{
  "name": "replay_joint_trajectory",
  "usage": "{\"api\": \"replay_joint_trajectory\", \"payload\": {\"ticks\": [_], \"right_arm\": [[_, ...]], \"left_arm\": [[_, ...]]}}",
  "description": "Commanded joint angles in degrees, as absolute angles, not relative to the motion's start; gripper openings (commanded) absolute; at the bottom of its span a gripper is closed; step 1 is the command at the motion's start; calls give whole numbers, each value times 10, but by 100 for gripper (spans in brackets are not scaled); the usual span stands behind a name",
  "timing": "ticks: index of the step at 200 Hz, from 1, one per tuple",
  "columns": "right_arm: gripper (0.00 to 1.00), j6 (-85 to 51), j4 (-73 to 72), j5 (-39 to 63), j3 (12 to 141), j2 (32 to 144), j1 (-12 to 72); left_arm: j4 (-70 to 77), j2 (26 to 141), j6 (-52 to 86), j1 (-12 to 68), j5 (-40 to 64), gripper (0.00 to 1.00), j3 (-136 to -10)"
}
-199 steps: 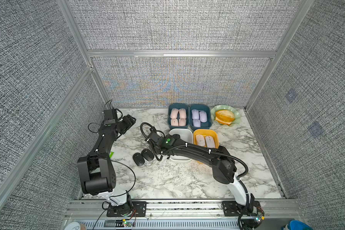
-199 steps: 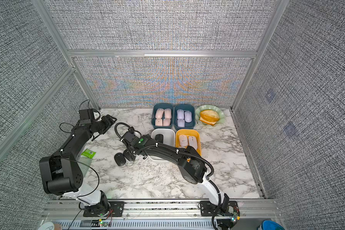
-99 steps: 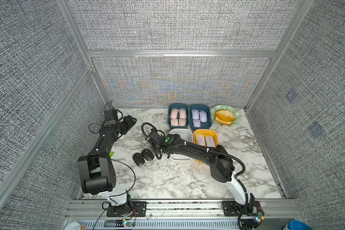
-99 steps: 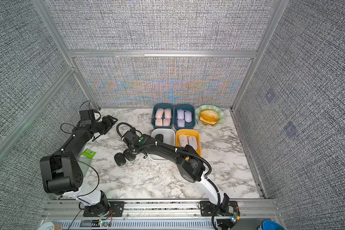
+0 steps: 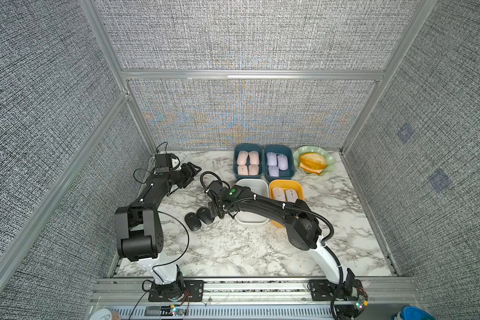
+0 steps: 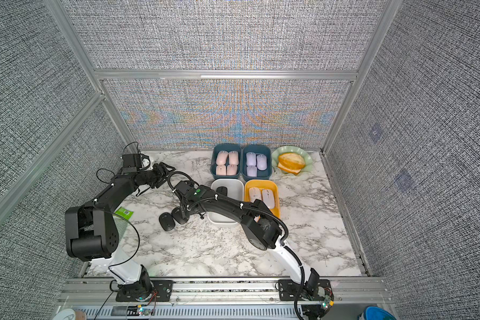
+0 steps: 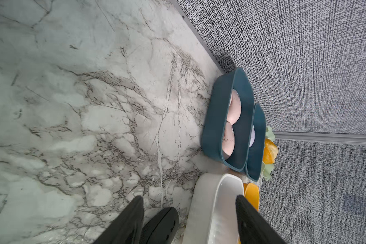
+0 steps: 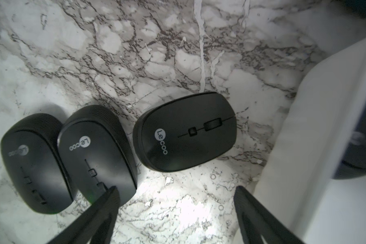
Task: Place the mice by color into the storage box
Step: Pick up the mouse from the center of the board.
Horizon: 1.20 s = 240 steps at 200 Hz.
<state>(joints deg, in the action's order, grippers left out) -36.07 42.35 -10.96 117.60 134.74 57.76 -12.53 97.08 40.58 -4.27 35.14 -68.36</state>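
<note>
Counting black mice (image 8: 97,156) gives four. Three lie on the table (image 8: 135,42) below the right gripper (image 8: 175,190), whose jaws stand apart and empty. Two touch side by side, long axes parallel, wheels toward that gripper. The third mouse (image 8: 186,131) lies crosswise, wheel toward the white bin (image 6: 227,181), which holds the fourth mouse (image 6: 221,190). Four pink mice (image 5: 247,163) fill one teal bin (image 5: 235,163). Three lilac mice (image 5: 282,162) fill the next. Two white mice (image 5: 278,193) show in the yellow bin (image 5: 286,182). The left gripper (image 7: 188,198) is apart, empty.

White bin (image 8: 325,147): blurred, cut off by the right wrist view's edge.
Third black mouse (image 8: 186,131): under the right arm (image 5: 261,206) in both top views.
Yellow bin (image 5: 286,185): near end behind that arm.
</note>
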Motion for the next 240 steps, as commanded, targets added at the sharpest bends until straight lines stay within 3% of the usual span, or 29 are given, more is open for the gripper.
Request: {"api": "replay_joint_trajectory", "payload": {"ticks": [1,73,127,198,240], "right_arm": [[87,-399,428,-68,1175,1355,570],[87,-412,387,-30,1171,1381,546],[87,-385,393,-38,1248,1427,535],[88,-352,419,-92,1351,1502,528],[87,-320,481,-218,1375,1516,549]], "left_arm": [[-122,972,408,-44,361,70,-688],[-123,967,408,-44,361,70,-689],[-125,967,408,-44,361,70,-690],[-125,967,407,-45,363,70,-693],[-127,970,406,-45,362,70,-693]]}}
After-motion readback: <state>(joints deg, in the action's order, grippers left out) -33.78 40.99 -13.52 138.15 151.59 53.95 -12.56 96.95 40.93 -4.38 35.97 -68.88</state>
